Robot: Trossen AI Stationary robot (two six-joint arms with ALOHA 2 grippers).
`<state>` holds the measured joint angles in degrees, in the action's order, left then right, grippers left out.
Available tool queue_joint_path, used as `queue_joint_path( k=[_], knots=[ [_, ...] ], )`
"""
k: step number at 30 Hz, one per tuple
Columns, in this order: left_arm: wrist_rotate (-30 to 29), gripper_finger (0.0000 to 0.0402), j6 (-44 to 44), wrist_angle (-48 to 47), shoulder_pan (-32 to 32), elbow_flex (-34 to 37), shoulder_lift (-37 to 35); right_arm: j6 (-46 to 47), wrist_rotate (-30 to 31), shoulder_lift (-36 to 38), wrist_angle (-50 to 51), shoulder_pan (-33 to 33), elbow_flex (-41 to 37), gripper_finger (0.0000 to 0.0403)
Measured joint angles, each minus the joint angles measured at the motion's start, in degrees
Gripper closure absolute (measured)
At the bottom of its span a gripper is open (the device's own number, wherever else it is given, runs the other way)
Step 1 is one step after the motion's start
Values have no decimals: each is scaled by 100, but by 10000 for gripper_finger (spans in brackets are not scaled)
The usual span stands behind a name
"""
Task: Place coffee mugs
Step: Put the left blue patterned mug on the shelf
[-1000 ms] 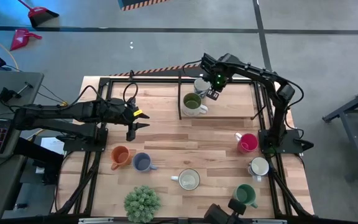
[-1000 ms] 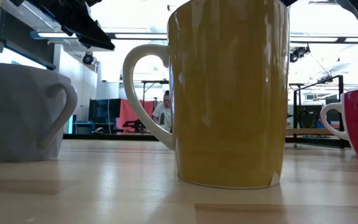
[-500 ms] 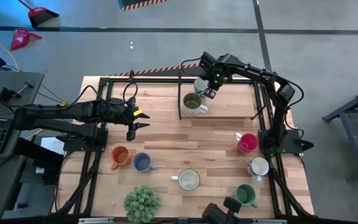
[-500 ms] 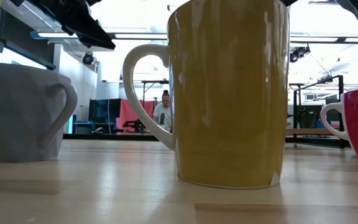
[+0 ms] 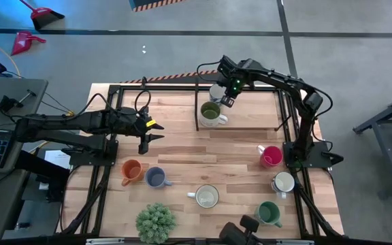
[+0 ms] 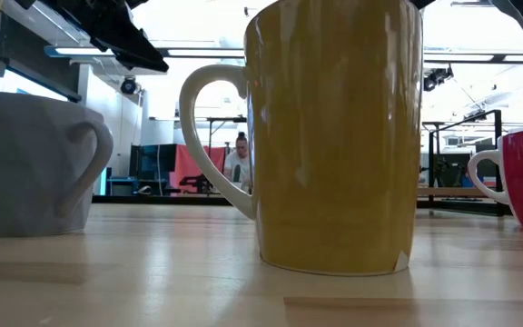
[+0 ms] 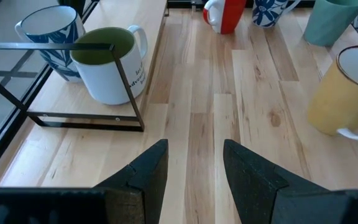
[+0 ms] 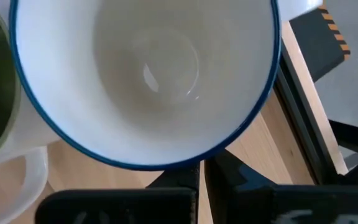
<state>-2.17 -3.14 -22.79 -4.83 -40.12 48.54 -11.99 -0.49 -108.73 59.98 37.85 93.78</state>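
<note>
Evidently the right gripper — shut against the blue-rimmed mug just beside the olive green mug — was nudging it along the shelf; the left gripper hung parted, well apart.

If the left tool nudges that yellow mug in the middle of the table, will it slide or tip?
The yellow mug looks rigid and glazed, so it probably slides on the smooth wooden table. It stands tall and narrows toward its base, so a high push might tip it. Its handle could make it swivel.
</note>
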Motion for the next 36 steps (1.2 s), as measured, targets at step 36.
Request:
queue_joint_path(
  k=[36],
  knots=[
    [0,259,-55,-2,-1,0,0,-158,446,0,-429,-162,7,403]
  ],
)
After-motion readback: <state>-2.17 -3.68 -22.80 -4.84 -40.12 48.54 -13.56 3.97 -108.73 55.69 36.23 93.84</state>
